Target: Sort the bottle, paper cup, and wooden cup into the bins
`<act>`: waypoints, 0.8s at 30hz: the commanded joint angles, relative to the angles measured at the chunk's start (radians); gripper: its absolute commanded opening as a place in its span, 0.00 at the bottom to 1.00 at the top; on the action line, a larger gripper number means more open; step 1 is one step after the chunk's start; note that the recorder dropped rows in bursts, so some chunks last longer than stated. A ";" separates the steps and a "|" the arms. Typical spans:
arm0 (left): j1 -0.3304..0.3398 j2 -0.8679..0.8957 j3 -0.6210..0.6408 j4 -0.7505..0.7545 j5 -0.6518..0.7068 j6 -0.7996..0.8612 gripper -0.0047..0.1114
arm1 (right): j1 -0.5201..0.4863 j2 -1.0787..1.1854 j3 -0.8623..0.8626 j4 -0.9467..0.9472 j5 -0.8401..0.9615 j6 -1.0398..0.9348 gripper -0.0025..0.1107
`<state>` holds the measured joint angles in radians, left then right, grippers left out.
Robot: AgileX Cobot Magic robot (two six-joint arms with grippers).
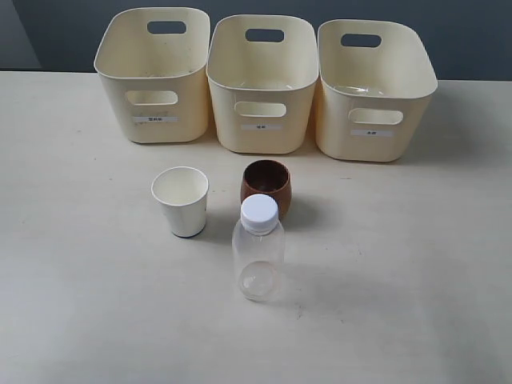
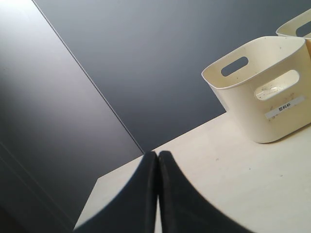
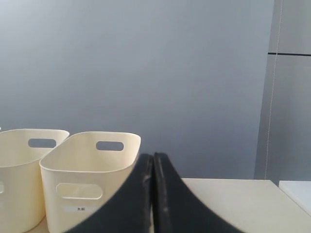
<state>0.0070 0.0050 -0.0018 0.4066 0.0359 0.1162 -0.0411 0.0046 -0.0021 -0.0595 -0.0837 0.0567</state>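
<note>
Three cream plastic bins [image 1: 265, 84] stand touching in a row along far table edge. Clear white-capped plastic bottle [image 1: 258, 252] just in front of rounded brown wooden cup [image 1: 266, 186]; white tapered paper cup [image 1: 181, 201] near, apart. Bare cream tabletop [image 1: 416, 264] toward near edge and both near corners.

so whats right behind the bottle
The wooden cup stands right behind the bottle, whose white cap hides the cup's lower front. Farther back is the middle bin.
</note>
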 commanded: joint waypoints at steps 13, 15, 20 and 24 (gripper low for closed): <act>0.000 -0.005 0.002 -0.009 -0.006 -0.002 0.04 | 0.002 -0.005 0.002 0.432 -0.003 0.075 0.02; 0.000 -0.005 0.002 -0.009 -0.006 -0.002 0.04 | 0.002 -0.005 0.002 0.462 0.028 0.095 0.02; 0.000 -0.005 0.002 -0.009 -0.006 -0.002 0.04 | 0.002 -0.005 0.002 0.420 -0.044 0.098 0.02; 0.000 -0.005 0.002 -0.009 -0.006 -0.002 0.04 | 0.002 -0.005 -0.082 0.404 -0.066 0.152 0.02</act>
<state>0.0070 0.0050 -0.0018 0.4066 0.0359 0.1162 -0.0411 0.0032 -0.0371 0.3595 -0.1132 0.1786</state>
